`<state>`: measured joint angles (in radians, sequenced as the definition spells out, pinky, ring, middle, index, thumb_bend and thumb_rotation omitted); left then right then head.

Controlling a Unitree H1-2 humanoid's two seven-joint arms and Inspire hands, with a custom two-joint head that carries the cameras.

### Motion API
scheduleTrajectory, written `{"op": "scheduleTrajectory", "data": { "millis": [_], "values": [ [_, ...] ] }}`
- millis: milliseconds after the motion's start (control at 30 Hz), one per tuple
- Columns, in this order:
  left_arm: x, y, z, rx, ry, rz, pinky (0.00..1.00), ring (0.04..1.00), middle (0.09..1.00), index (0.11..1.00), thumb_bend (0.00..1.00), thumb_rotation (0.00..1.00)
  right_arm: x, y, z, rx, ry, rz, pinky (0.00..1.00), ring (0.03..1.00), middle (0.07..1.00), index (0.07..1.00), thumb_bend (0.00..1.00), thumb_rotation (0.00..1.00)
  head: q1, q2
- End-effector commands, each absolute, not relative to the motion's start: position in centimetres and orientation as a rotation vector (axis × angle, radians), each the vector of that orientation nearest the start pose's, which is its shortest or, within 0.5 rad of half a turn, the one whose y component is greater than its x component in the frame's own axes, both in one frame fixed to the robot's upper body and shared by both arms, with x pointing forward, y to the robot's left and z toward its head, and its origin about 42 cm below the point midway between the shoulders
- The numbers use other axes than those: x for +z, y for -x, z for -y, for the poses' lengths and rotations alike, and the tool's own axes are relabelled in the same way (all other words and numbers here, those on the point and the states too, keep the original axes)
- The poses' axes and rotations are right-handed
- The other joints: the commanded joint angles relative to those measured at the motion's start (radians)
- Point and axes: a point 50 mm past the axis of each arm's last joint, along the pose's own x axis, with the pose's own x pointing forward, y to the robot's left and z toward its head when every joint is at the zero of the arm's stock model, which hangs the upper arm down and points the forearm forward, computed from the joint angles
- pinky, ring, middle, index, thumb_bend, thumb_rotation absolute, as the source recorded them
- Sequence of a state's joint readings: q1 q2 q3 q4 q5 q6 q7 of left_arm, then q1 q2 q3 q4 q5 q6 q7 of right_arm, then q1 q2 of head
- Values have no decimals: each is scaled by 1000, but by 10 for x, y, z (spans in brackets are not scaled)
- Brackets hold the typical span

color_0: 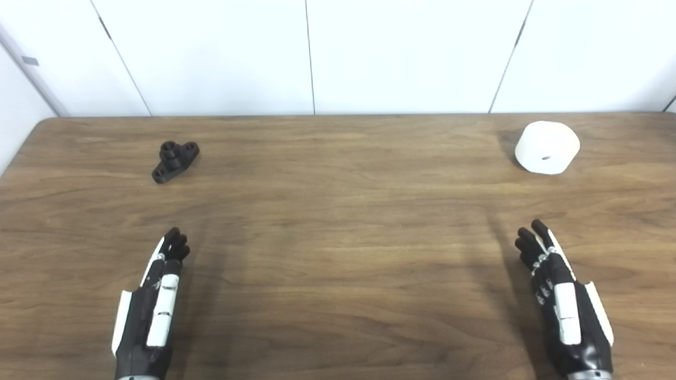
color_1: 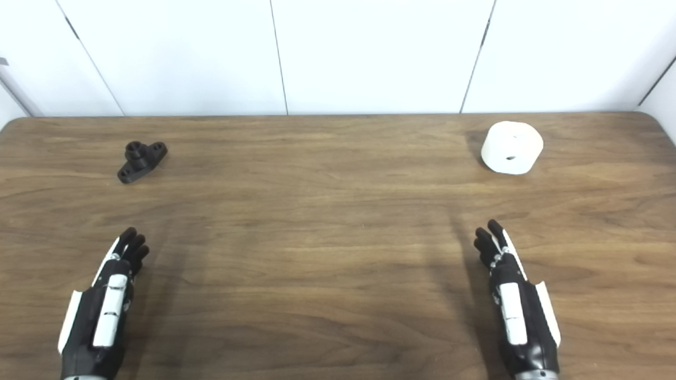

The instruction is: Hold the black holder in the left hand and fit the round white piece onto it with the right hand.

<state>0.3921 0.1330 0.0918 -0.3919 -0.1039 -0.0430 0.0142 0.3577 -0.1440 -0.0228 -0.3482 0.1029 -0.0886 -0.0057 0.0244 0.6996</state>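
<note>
Left hand (color_0: 156, 295) low at near edge, fingers straight and held side by side, empty. Right hand (color_0: 562, 295) same, empty. Black holder (color_0: 175, 161) far left on table (color_0: 338, 237), well ahead of left hand. Round white piece (color_0: 547, 147) far right, upright. Risk: small holder slipping when grasped; white piece sliding if nudged.

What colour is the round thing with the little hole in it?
White. The round piece shows best in the left eye view, far right on the table.
</note>
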Motion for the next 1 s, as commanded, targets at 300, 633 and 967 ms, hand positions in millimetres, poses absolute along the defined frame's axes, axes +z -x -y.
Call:
{"op": "scheduleTrajectory", "data": {
  "millis": [300, 633, 967],
  "values": [
    [134, -152, -269, 163, -74, 109, 996, 935, 935, 946, 429, 833, 124, -165, 274, -78, 38, 158, 998, 936, 934, 964, 560, 1000, 116, -82],
    [122, -149, -261, 140, -81, 111, 967, 940, 946, 954, 405, 797, 115, -165, 281, -82, 29, 142, 1000, 948, 947, 972, 568, 1000, 177, -149],
    [114, -148, -260, 137, -108, 107, 964, 936, 940, 956, 409, 782, 109, -165, 283, -80, 30, 132, 1000, 957, 957, 981, 589, 1000, 197, -180]
  ]
}}
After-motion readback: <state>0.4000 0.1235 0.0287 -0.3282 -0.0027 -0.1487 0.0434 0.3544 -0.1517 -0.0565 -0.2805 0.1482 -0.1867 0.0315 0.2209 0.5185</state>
